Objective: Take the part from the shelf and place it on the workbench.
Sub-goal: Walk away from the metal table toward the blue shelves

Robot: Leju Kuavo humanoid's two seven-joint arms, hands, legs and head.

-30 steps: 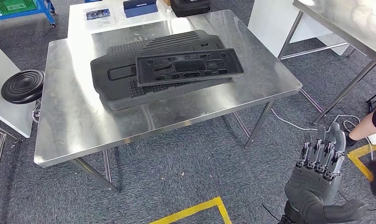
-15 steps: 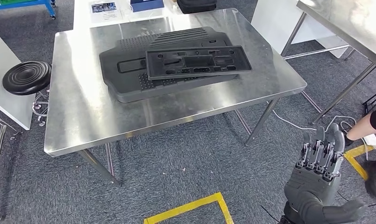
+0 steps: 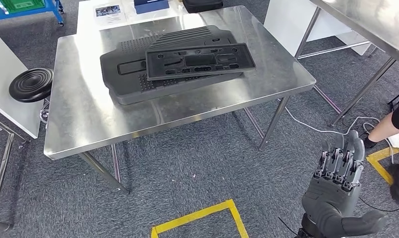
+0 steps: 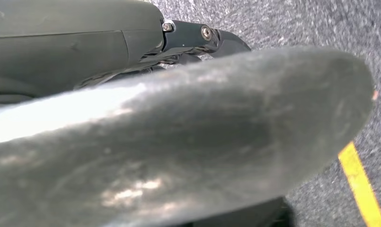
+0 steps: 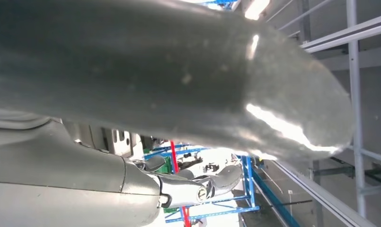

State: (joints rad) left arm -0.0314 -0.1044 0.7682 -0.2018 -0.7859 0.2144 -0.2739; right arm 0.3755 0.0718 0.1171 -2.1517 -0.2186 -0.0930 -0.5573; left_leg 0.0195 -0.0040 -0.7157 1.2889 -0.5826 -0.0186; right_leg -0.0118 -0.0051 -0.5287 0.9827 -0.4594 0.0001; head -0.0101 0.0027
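Shifting across the head view since a second ago, the whole scene slides as the camera itself moves; the two stacked black parts keep their place on the steel workbench, suggesting delivery is done. At five o'clock the right hand hangs empty, fingers straight and apart, over grey carpet. At eleven o'clock a green bin sits on a blue cart, contents unreadable. From the left wrist, a blurred thumb blocks the left hand; its state cannot be told. From the right wrist, blue shelving stands beyond.
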